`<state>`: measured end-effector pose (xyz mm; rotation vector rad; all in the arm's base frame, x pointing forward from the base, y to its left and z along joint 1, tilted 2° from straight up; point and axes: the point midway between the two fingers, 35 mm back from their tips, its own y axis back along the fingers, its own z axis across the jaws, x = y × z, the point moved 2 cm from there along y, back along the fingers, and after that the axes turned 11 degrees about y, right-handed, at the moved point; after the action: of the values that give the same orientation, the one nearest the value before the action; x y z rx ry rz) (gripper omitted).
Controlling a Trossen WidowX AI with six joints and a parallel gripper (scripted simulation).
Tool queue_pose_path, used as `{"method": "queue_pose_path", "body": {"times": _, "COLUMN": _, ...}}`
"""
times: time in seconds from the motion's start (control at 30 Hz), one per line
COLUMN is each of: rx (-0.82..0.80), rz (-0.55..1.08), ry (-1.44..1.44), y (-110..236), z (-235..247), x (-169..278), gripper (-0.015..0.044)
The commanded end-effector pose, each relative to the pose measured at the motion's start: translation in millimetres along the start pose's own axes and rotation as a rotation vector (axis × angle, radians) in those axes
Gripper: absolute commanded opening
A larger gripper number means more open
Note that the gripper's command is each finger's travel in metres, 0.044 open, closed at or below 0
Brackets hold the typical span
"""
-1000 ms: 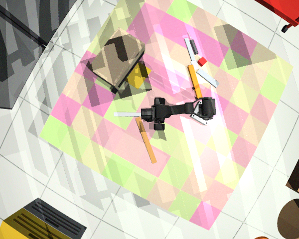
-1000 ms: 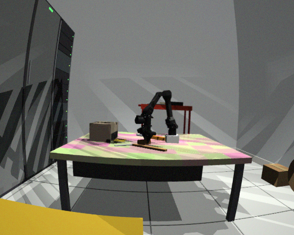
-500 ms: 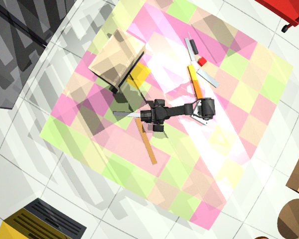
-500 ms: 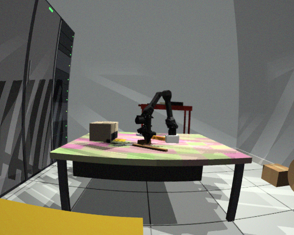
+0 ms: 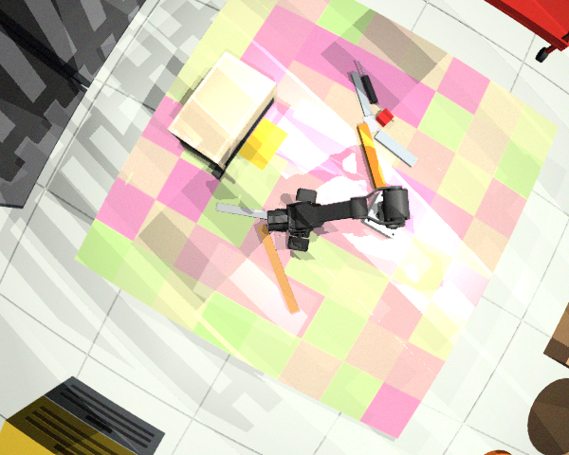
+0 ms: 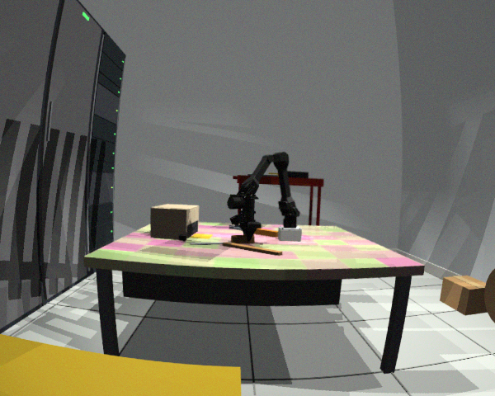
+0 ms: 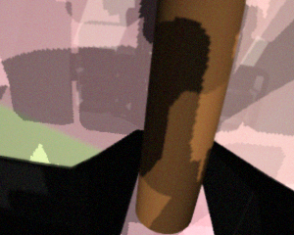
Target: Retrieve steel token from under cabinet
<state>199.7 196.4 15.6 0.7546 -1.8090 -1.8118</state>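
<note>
Mid-table | end effector [image 5: 268, 221] clamped on orange rod [image 5: 278, 268] | rod short, round, the handle of a tool with a long, pale flat blade

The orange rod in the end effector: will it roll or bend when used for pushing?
The rod looks round in the wrist view, so it may roll once released. It appears straight and stiff. Held near one end, it could swing.

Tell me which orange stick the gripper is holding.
Neither; the gripper holds the handle of the pale-bladed tool, and the lower stick lies loose on the table. The other orange stick lies untouched near the arm's base.
</note>
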Motion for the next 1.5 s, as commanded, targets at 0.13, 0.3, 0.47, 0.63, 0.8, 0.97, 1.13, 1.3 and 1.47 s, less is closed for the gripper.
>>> {"method": "queue_pose_path", "body": {"times": 0.13, "rx": 0.0, "rz": -0.002, "ry": -0.075, "y": 0.5, "z": 0.0, "x": -0.7, "gripper": 0.0}}
{"method": "queue_pose_path", "body": {"times": 0.3, "rx": 0.0, "rz": -0.002, "ry": -0.115, "y": 0.5, "z": 0.0, "x": -0.8, "gripper": 0.0}}
{"method": "queue_pose_path", "body": {"times": 0.47, "rx": 0.0, "rz": -0.002, "ry": -0.154, "y": 0.5, "z": 0.0, "x": -0.8, "gripper": 0.0}}
{"method": "queue_pose_path", "body": {"times": 0.63, "rx": 0.0, "rz": -0.002, "ry": -0.194, "y": 0.5, "z": 0.0, "x": -0.8, "gripper": 0.0}}
{"method": "queue_pose_path", "body": {"times": 0.8, "rx": 0.0, "rz": -0.002, "ry": -0.234, "y": 0.5, "z": 0.0, "x": -0.8, "gripper": 0.0}}
{"method": "queue_pose_path", "body": {"times": 0.97, "rx": 0.0, "rz": -0.002, "ry": -0.274, "y": 0.5, "z": 0.0, "x": -0.9, "gripper": 0.0}}
{"method": "queue_pose_path", "body": {"times": 1.13, "rx": 0.0, "rz": -0.002, "ry": -0.314, "y": 0.5, "z": 0.0, "x": -0.9, "gripper": 0.0}}
{"method": "queue_pose_path", "body": {"times": 1.3, "rx": 0.0, "rz": -0.002, "ry": -0.353, "y": 0.5, "z": 0.0, "x": -0.9, "gripper": 0.0}}
{"method": "queue_pose_path", "body": {"times": 1.47, "rx": 0.0, "rz": -0.002, "ry": -0.393, "y": 0.5, "z": 0.0, "x": -0.9, "gripper": 0.0}}
